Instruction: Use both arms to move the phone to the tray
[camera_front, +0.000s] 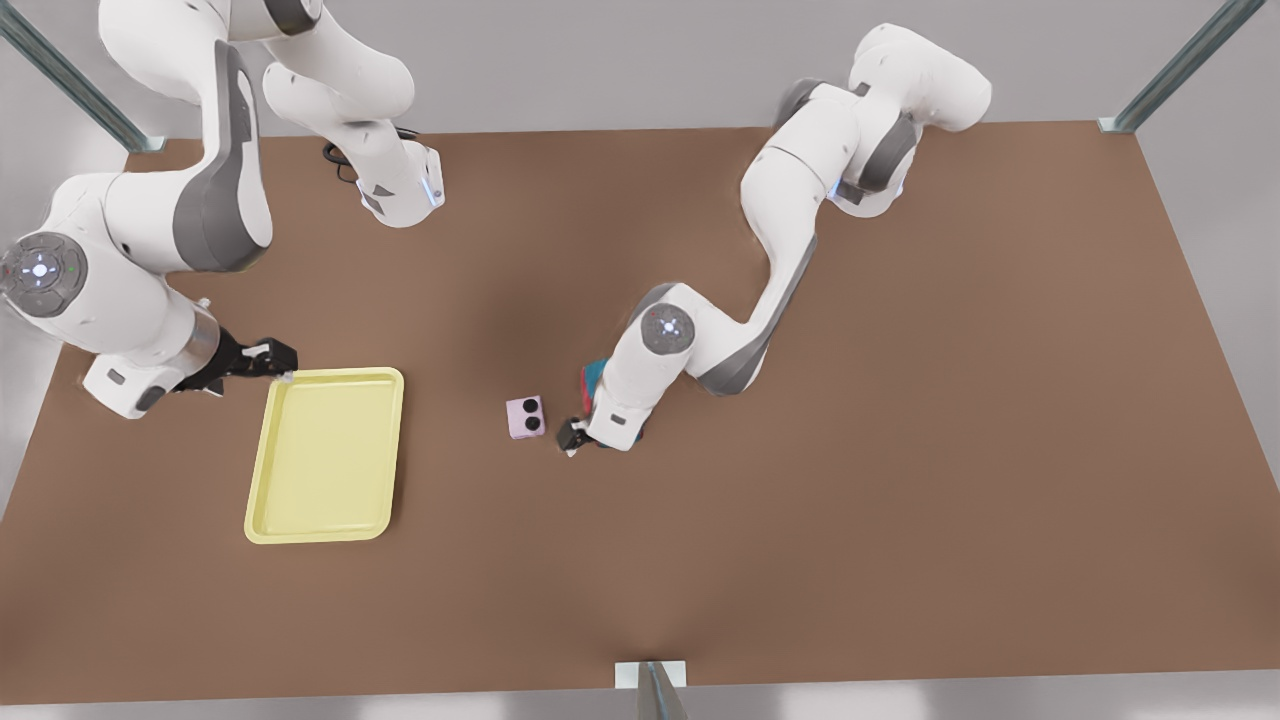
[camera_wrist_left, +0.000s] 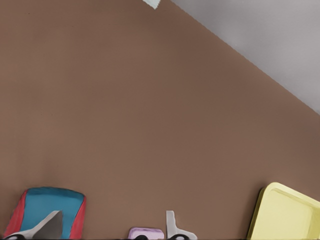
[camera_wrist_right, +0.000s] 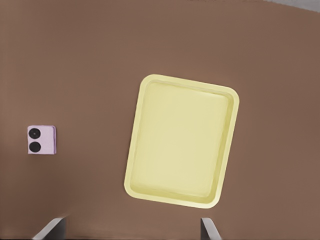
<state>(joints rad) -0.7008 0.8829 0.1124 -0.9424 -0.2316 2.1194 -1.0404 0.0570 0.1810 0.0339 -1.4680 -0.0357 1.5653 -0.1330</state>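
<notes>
The small pale pink phone (camera_front: 525, 417) with two black lenses lies flat on the brown table, right of the pale yellow tray (camera_front: 325, 455) in the front view. My left gripper (camera_front: 572, 437) is low beside the phone on the front view's right, open, holding nothing. In its wrist view the phone (camera_wrist_left: 146, 233) peeks between the spread fingers (camera_wrist_left: 172, 227), with the tray (camera_wrist_left: 287, 215) farther off. My right gripper (camera_front: 272, 362) hovers open at the tray's far corner. From its wrist I see the tray (camera_wrist_right: 182, 142) and the phone (camera_wrist_right: 41, 140).
A teal-and-red mouse (camera_front: 592, 378) lies partly under the left arm's wrist, close to the right of the phone; it also appears as the mouse (camera_wrist_left: 47, 210) by one left finger. Metal posts stand at the table's far corners and a bracket (camera_front: 650, 680) sits on the near edge.
</notes>
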